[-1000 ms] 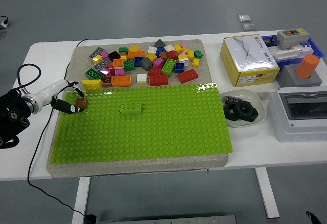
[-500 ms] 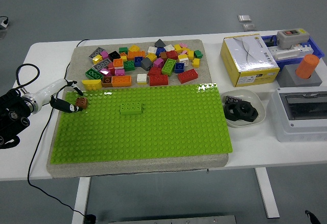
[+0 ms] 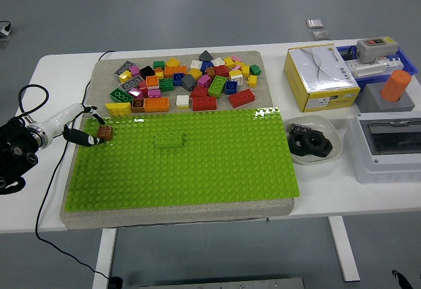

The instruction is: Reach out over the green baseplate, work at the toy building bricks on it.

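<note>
Fingertips of the left hand (image 3: 94, 128) are open around a brown brick (image 3: 105, 132) (arm cut off at left) on the green baseplate (image 3: 197, 164).

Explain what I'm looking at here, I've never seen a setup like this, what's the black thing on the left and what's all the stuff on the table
This is one picture, taken from a camera high on a humanoid robot, looking down over its white table. The black shape at the left edge is the robot's left arm; its white and black left hand reaches over the corner of a bright green studded baseplate and has its fingertips open around a small brown toy brick. The right arm is out of view. One green brick sits alone on the plate. Behind it lies a heap of loose coloured bricks. To the right are a yellow and white cardboard box, a white dish holding black nuts, an orange cylinder on a grey block and a grey switch box.
</note>
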Tool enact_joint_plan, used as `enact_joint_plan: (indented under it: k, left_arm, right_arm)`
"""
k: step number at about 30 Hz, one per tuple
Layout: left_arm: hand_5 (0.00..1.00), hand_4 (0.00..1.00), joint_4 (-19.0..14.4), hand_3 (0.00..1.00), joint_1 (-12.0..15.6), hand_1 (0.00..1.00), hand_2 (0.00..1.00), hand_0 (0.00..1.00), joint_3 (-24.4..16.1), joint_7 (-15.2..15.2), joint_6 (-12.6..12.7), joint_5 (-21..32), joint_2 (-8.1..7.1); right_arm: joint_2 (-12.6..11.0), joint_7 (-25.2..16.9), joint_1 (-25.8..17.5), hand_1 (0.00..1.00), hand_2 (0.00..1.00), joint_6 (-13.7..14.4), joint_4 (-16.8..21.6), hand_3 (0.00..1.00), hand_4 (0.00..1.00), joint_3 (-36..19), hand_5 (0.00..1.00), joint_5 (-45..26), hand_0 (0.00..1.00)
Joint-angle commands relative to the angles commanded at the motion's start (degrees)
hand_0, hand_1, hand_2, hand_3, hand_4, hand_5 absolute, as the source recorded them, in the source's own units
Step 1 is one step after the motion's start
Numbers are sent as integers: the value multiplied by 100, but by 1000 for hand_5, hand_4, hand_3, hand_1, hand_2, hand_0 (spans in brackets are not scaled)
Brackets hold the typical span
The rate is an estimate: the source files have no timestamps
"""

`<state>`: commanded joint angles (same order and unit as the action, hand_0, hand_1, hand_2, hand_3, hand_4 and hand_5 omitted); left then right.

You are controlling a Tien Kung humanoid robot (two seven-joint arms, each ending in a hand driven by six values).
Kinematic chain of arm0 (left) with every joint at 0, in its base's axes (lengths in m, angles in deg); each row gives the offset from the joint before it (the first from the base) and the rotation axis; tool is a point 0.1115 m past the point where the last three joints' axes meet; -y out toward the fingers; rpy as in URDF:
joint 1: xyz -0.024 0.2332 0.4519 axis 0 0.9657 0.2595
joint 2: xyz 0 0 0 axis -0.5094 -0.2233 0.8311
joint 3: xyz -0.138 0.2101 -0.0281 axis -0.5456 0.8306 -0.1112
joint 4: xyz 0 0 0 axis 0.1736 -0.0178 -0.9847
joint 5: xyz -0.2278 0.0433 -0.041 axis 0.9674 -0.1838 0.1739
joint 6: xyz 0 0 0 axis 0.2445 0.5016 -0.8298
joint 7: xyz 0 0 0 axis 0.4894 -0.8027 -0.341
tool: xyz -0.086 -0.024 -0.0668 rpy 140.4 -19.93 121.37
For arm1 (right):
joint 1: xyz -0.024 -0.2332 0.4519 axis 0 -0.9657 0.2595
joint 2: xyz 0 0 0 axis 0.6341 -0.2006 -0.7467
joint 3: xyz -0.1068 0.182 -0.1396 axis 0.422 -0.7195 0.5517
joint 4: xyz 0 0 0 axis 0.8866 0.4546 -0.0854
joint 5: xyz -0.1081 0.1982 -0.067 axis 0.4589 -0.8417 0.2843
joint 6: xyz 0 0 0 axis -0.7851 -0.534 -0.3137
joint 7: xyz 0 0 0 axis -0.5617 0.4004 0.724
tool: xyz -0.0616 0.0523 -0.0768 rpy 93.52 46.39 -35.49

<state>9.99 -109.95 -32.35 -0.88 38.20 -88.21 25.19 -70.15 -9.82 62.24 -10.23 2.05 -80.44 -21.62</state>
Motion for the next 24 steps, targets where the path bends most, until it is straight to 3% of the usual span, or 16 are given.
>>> enact_joint_plan:
  k: [10, 11, 24]
  left_arm:
    - [2, 821, 54, 591, 49, 993, 941, 986, 64, 47, 89, 167, 71]
    - [72, 779, 57, 579, 56, 986, 919, 980, 70, 55, 98, 185, 79]
    - [145, 778, 55, 524, 95, 969, 885, 966, 128, 155, 180, 295, 118]
  right_arm:
    - [-9, -8, -5, 666, 711, -9, -3, 786, 898, 12, 953, 4, 678]
    - [-11, -10, -6, 666, 711, -10, -4, 786, 898, 14, 953, 3, 679]
    - [-29, -1, -11, 666, 711, -19, -6, 787, 897, 12, 953, 17, 680]
